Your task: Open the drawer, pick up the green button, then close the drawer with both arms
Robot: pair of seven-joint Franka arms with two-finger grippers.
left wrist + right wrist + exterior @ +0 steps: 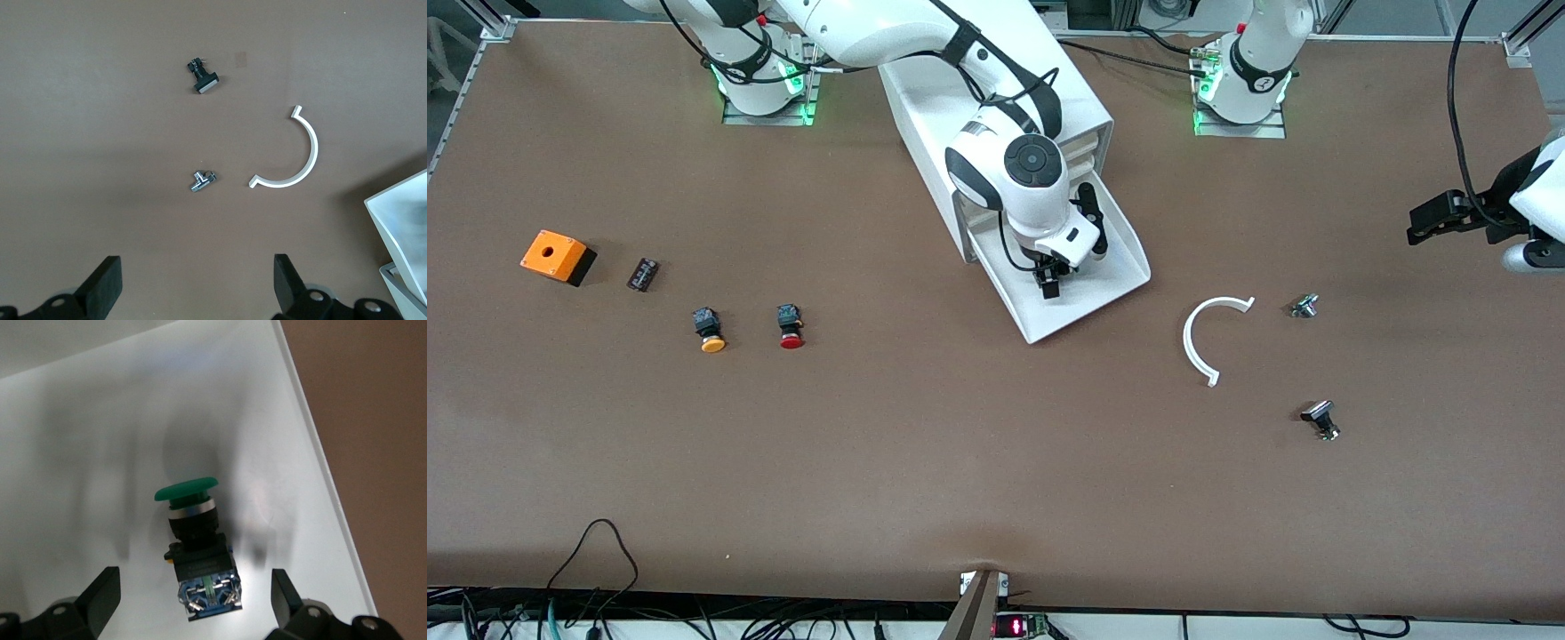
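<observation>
The white cabinet point(925, 98) stands between the arm bases. A lower drawer point(1116, 276) is pulled out toward the front camera. My right gripper point(1049, 283) hangs low over the drawer's floor, open. In the right wrist view the green-capped button point(193, 520) lies on its side on the white drawer floor point(80, 453), its black body between my open fingers point(100, 597), which do not touch it; the gripper point(193, 600) is empty. In the front view the right hand hides the button. My left gripper point(1427, 222) is open and empty over bare table at the left arm's end point(197, 283).
Toward the right arm's end lie an orange box point(557, 256), a small black piece point(642, 274), an orange-capped button point(711, 330) and a red-capped button point(790, 325). Toward the left arm's end lie a white arc point(1209, 333), a metal part point(1304, 306) and a black part point(1321, 419).
</observation>
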